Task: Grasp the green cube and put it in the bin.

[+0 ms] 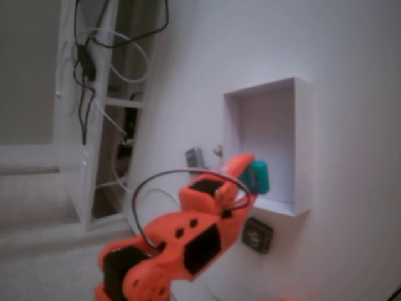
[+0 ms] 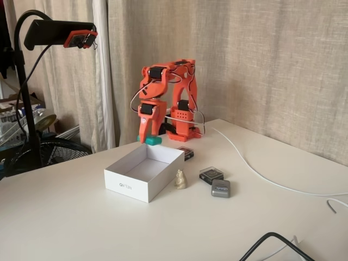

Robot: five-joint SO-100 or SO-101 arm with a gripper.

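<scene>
The green cube [image 2: 154, 141] [image 1: 259, 176] is a small teal block. It hangs just above the rim of the bin [image 2: 126, 185] [image 1: 302, 144] on the side nearest the arm. The orange gripper [image 2: 149, 140] [image 1: 249, 173] points down and is shut on the green cube. The bin is a shallow white open tray, and no object shows inside it in either fixed view. In both fixed views the cube sits near the wall edge rather than over the bin's middle.
A dark block [image 2: 186, 153] [image 1: 257, 236] lies by the bin close to the arm's base. On the bin's other side sit a small pale figurine [image 2: 180, 179] [image 1: 217, 150], a black block [image 2: 211, 174] and a grey block [image 2: 221, 188] [image 1: 195, 157]. A white cable [image 2: 261, 176] crosses the table.
</scene>
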